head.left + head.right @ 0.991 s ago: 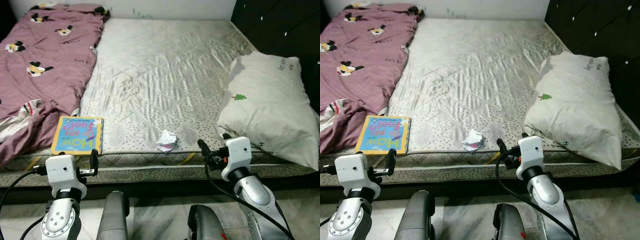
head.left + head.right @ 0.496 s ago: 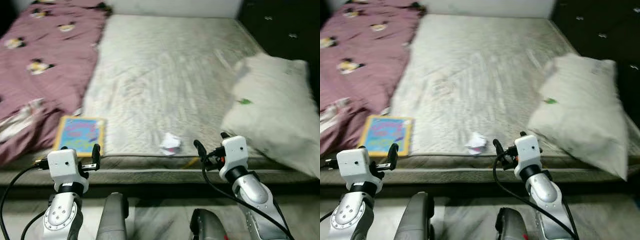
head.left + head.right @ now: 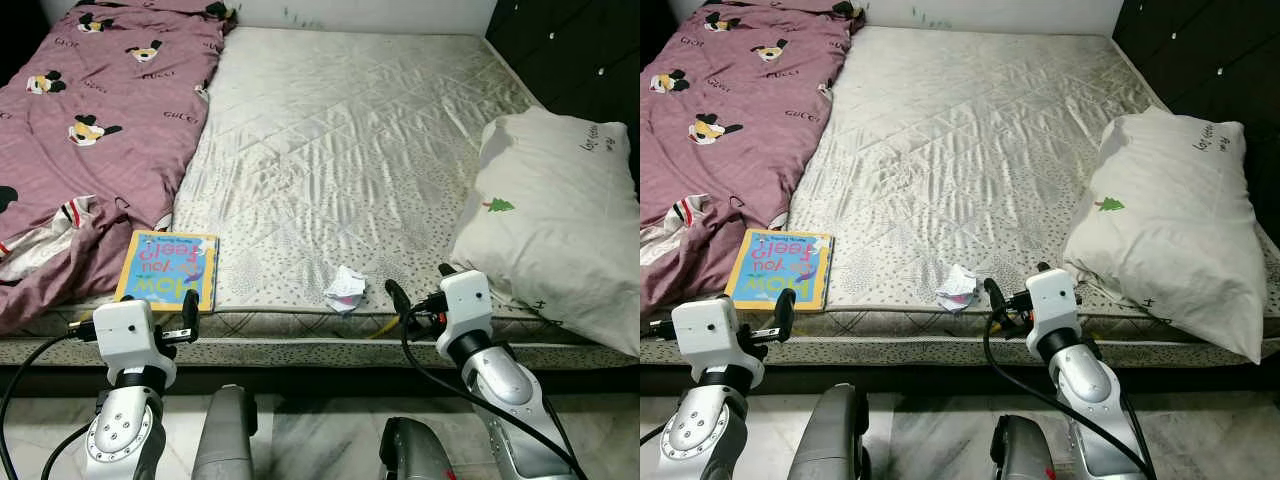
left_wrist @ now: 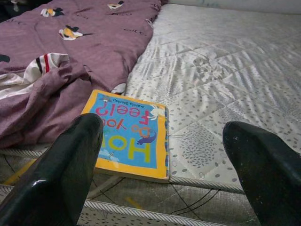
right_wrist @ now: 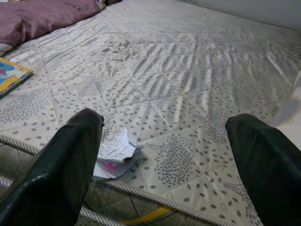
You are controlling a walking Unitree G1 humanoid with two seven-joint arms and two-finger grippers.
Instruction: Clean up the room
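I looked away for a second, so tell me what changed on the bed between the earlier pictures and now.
Only the camera and grippers shifted. The book, crumpled paper, pillow and purple blanket lie as before. Left gripper and right gripper still hover open at the mattress edge, holding nothing.

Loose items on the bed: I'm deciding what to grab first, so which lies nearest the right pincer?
The crumpled white paper scrap at the mattress's front edge, just ahead of the open right pincer; the yellow-bordered children's book and white pillow lie farther.

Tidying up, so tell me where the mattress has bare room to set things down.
Free: the wide middle of the mattress, between the purple blanket and pillow. Crowded: the front edge, with book and crumpled paper.
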